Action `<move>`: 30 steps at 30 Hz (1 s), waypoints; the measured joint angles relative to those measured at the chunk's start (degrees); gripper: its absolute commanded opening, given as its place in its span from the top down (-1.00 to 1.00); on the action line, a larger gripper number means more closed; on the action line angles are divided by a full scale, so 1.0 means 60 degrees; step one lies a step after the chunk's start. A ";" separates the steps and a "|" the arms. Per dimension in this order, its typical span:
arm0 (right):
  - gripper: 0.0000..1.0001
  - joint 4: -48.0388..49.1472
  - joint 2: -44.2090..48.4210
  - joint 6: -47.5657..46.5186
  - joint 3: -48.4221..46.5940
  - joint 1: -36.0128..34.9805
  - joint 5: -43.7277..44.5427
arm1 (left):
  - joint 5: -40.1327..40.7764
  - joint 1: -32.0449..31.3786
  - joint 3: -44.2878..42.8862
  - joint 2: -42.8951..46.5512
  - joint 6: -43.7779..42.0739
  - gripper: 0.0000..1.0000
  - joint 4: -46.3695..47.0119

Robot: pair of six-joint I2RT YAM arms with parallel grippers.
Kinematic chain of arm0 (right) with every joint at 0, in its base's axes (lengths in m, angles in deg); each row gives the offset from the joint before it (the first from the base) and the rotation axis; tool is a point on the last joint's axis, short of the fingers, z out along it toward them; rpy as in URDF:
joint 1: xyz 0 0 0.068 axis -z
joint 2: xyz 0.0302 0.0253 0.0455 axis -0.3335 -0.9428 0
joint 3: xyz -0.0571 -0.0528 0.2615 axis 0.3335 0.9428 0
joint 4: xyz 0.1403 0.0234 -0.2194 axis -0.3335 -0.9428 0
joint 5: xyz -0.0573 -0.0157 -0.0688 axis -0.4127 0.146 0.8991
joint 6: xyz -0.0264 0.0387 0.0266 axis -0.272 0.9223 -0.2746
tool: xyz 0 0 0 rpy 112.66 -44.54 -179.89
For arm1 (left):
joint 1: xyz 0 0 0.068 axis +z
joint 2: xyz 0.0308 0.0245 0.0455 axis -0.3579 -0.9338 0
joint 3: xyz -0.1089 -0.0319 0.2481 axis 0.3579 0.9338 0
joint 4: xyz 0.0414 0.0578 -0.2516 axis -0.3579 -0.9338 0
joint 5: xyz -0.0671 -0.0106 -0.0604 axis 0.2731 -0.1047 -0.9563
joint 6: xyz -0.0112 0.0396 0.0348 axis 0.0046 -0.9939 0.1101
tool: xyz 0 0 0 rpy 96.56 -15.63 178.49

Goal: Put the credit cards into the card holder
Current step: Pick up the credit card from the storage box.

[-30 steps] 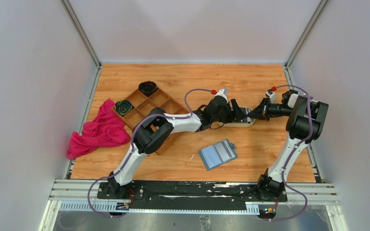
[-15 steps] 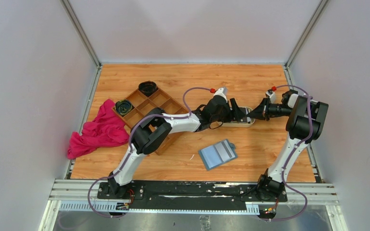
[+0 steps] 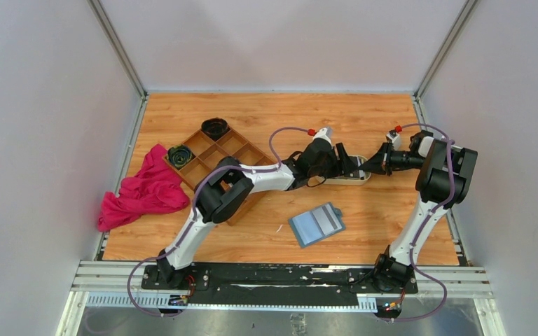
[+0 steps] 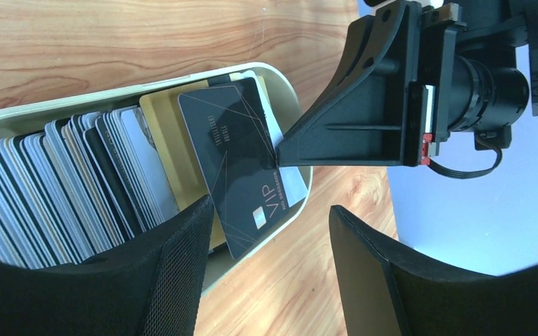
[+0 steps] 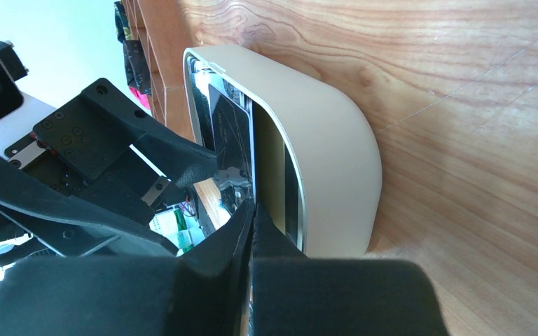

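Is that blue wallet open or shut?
Open: the wallet lies spread flat, its paler slotted inside facing up.

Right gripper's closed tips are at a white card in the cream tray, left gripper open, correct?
No, that card is black, not white. The right gripper has its closed tips at it in the cream tray, left gripper open; the left wrist view shows it.

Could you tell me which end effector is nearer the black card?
Right: the right end effector pinches the black card; the left end effector hovers open beside its lower corner.
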 measured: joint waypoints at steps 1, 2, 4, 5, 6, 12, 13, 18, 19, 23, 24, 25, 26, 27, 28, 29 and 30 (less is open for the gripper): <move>1.00 0.0000 0.0000 0.0000 0.0000 0.0000 -0.0004 | -0.0036 0.0000 -0.0069 -0.0073 0.0044 -0.24 -0.0040; 1.00 0.0000 0.0000 0.0000 0.0000 0.0000 -0.0007 | -0.0073 0.0000 -0.0142 -0.0153 0.0091 -0.25 -0.0051; 1.00 0.0000 0.0000 0.0000 0.0000 0.0000 -0.0015 | -0.0109 0.0000 -0.0251 -0.0291 0.0175 -0.24 -0.0062; 1.00 0.0000 0.0000 0.0000 0.0000 0.0000 -0.0015 | -0.0142 0.0000 -0.0302 -0.0368 0.0222 -0.22 -0.0066; 1.00 0.0000 0.0000 0.0000 0.0000 0.0000 -0.0015 | -0.0168 0.0000 -0.0353 -0.0433 0.0291 -0.14 -0.0055; 0.94 0.0000 0.0000 -0.0004 0.0000 0.0000 -0.0018 | -0.0313 0.0011 -0.0619 -0.0623 0.0579 0.49 -0.0120; 0.90 0.0000 0.0000 -0.0004 0.0000 0.0000 -0.0022 | -0.0335 0.0025 -0.0659 -0.0648 0.0623 0.71 -0.0127; 0.63 0.0004 0.0000 -0.0029 0.0000 0.0000 -0.0029 | -0.0452 0.0084 -0.0772 -0.0703 0.0718 1.00 -0.0127; 0.58 0.0000 0.0000 -0.0025 0.0000 0.0000 -0.0025 | -0.0477 0.0098 -0.0772 -0.0703 0.0714 1.00 -0.0127; 0.51 0.0000 0.0004 -0.0062 0.0000 0.0000 -0.0025 | -0.0484 0.0208 -0.0736 -0.0681 0.0554 1.00 -0.0117; 0.50 0.0000 0.0007 -0.0076 0.0000 0.0000 -0.0022 | -0.0481 0.0248 -0.0659 -0.0619 0.0452 1.00 -0.0124; 0.49 0.0000 0.0007 -0.0076 0.0000 0.0000 -0.0022 | -0.0474 0.0273 -0.0576 -0.0550 0.0357 1.00 -0.0131; 0.47 0.0000 0.0018 -0.0084 0.0000 0.0000 -0.0022 | -0.0470 0.0310 -0.0441 -0.0433 0.0240 1.00 -0.0149; 0.45 0.0000 0.0022 -0.0084 0.0000 0.0000 -0.0022 | -0.0459 0.0331 -0.0277 -0.0262 0.0106 1.00 -0.0189; 0.43 0.0000 0.0040 -0.0098 0.0000 -0.0004 -0.0015 | -0.0455 0.0368 -0.0102 -0.0055 -0.0036 1.00 -0.0237; 0.41 -0.0004 0.0069 -0.0120 0.0000 -0.0007 -0.0007 | -0.0452 0.0382 0.0033 0.0138 -0.0160 1.00 -0.0273; 0.36 -0.0007 0.0109 -0.0127 0.0000 -0.0007 0.0007 | -0.0444 0.0412 0.0215 0.0404 -0.0339 1.00 -0.0273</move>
